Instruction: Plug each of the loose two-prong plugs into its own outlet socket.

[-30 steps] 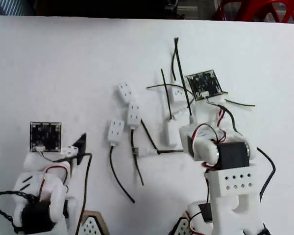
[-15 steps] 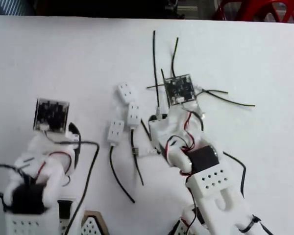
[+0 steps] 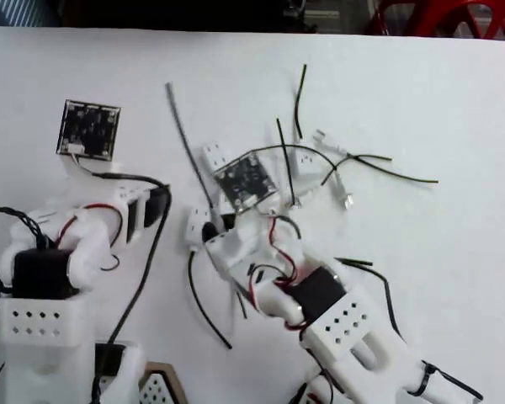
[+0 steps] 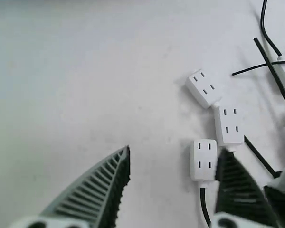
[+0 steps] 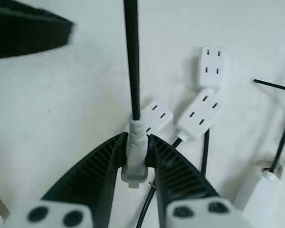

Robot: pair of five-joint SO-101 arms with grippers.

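Three white outlet sockets lie in a cluster mid-table: the far socket (image 3: 215, 156) (image 4: 203, 88) (image 5: 210, 66), the middle one (image 4: 228, 125) (image 5: 199, 114), and the near one (image 3: 198, 224) (image 4: 204, 159) (image 5: 154, 116). My right gripper (image 3: 209, 234) (image 5: 136, 138) is shut on a white two-prong plug (image 5: 134, 164). It is held just above the near socket, and its black cord (image 3: 181, 135) (image 5: 130, 57) sticks out away from the arm. My left gripper (image 3: 151, 206) (image 4: 175, 152) stands open beside the near socket, with nothing between its fingers.
More loose plugs (image 3: 324, 139) with thin black cords (image 3: 387, 172) lie scattered to the right of the sockets. Another white plug (image 5: 263, 190) lies beside my right gripper. The sockets' own cords (image 3: 204, 311) trail toward the front edge. A wooden piece (image 3: 156, 383) sits at the front.
My right arm has swung left from the scattered plugs to the sockets, carrying the plug and its cord. My left arm has come forward toward the sockets.
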